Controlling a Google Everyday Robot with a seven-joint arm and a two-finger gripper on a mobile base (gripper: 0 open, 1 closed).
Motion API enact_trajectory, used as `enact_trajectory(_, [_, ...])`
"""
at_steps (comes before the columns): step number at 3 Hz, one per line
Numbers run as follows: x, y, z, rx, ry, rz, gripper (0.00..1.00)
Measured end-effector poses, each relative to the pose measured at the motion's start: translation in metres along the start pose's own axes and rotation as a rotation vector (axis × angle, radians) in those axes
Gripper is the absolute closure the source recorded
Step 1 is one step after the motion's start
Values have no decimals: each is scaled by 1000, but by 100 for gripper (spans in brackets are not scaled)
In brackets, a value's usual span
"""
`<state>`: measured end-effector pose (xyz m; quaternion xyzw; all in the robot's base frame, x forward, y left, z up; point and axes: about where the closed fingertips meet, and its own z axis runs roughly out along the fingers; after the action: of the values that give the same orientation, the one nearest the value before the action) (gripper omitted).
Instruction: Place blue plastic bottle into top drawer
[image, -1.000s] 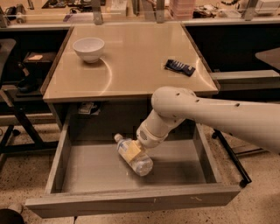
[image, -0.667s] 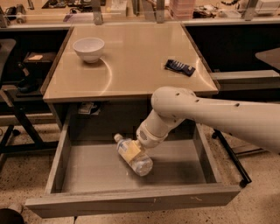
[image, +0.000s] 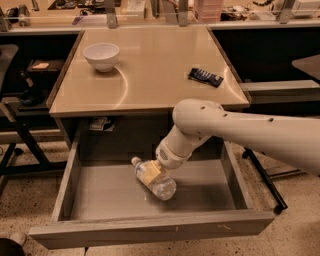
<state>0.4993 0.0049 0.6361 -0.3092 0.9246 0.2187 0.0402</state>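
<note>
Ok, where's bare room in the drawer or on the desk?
Top drawer: floor left of the blue plastic bottle, and right of it to the wall. Desk: between white bowl and dark packet. Crowded: drawer centre, where the gripper is at the bottle.

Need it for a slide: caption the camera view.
Gripper at the blue plastic bottle lying inside the open top drawer.

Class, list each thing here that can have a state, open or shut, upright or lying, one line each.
top drawer, pulled open.
blue plastic bottle, capped, lying on its side in the drawer, cap toward the back left.
gripper, down in the drawer, at the bottle's middle.
white bowl, upright on the desk, back left.
dark blue packet, lying flat on the desk, right side.
</note>
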Motion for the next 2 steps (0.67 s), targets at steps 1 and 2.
enact_trajectory(1, [0, 0, 0, 0, 0, 0, 0])
enact_trajectory(2, [0, 0, 0, 0, 0, 0, 0])
